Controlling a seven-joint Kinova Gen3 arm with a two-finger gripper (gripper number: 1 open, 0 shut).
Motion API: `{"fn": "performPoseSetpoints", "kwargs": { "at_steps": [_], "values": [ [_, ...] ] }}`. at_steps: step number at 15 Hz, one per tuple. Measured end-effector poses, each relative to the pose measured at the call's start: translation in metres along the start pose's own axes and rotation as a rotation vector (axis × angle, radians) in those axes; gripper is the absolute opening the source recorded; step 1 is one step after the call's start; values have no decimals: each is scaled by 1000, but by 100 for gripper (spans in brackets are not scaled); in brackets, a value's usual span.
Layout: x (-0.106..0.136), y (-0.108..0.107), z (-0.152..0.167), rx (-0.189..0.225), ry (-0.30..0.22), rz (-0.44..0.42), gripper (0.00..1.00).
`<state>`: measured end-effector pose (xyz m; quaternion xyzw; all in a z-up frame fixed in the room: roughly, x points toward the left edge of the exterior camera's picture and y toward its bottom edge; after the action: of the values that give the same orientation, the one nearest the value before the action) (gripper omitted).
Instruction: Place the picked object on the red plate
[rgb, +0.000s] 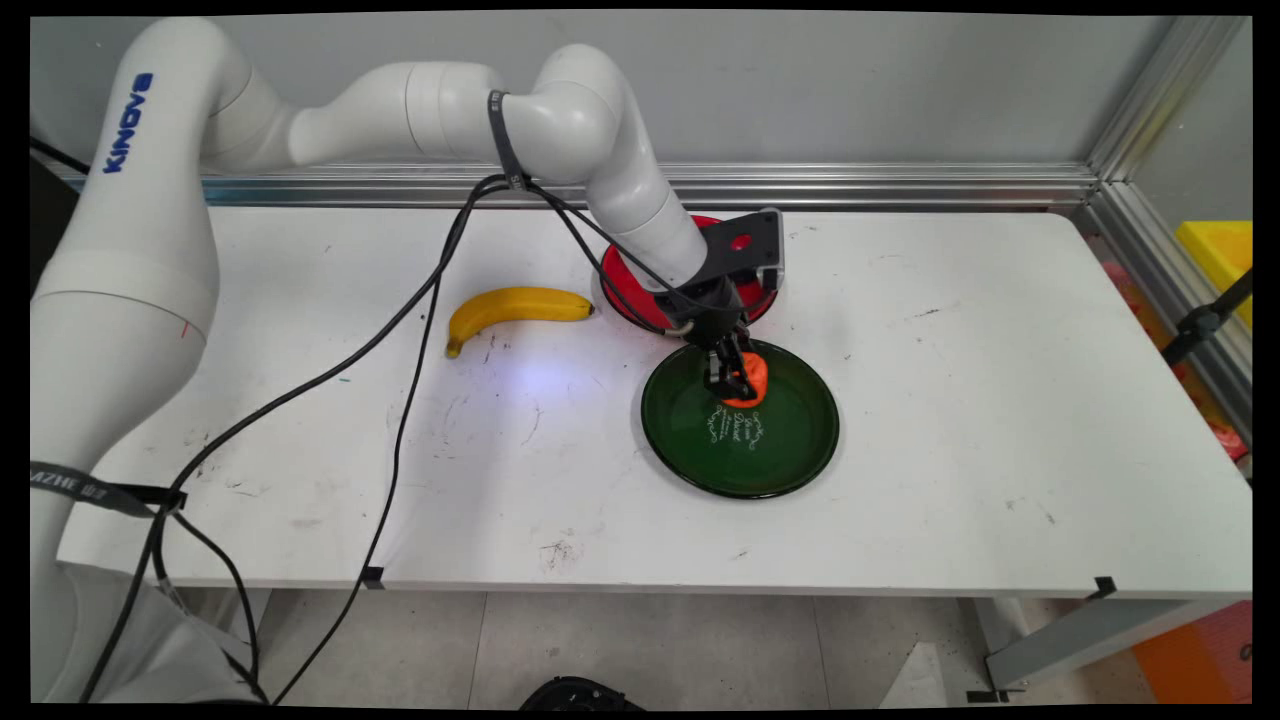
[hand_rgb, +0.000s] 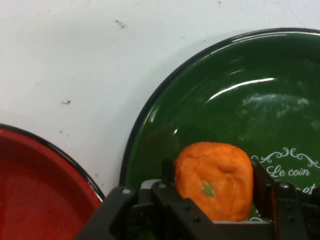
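You will find the end effector (rgb: 738, 380) lowered over the green plate (rgb: 790, 450), at the part of the plate nearest the red plate (rgb: 625, 290). Its two fingers are closed partway, one on each side of an orange fruit (rgb: 752, 378), and in the hand view both fingers (hand_rgb: 169, 175) press against the fruit's flanks, so the fruit (hand_rgb: 214, 181) is gripped between them. Note the small green stem mark on the face of the fruit turned toward the hand camera. The fruit sits inside the rim of the green plate (hand_rgb: 210, 90), close to the white lettering printed on the plate's floor; you cannot tell from either view whether the fruit rests on the plate or is held just clear of it. The green plate lies on the white counter (rgb: 950, 400). The red plate stands just beside the green plate, on its far side toward the wall, with a narrow strip of counter between the two rims, and the arm's wrist covers part of it. A yellow banana (rgb: 510, 308) lies on the counter well apart from the green plate, just left of the red plate in the main view. Black cables (rgb: 400, 420) hang from the arm and trail across the counter past the banana.
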<state>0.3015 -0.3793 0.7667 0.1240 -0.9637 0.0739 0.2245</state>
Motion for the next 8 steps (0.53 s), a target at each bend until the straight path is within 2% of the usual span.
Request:
{"fn": "performPoseSetpoints", "kwargs": {
  "at_steps": [5, 8],
  "values": [
    [11, -7, -11, 6, 11, 7, 0],
    [21, -21, -26, 27, 15, 14, 0]
  ]
}}
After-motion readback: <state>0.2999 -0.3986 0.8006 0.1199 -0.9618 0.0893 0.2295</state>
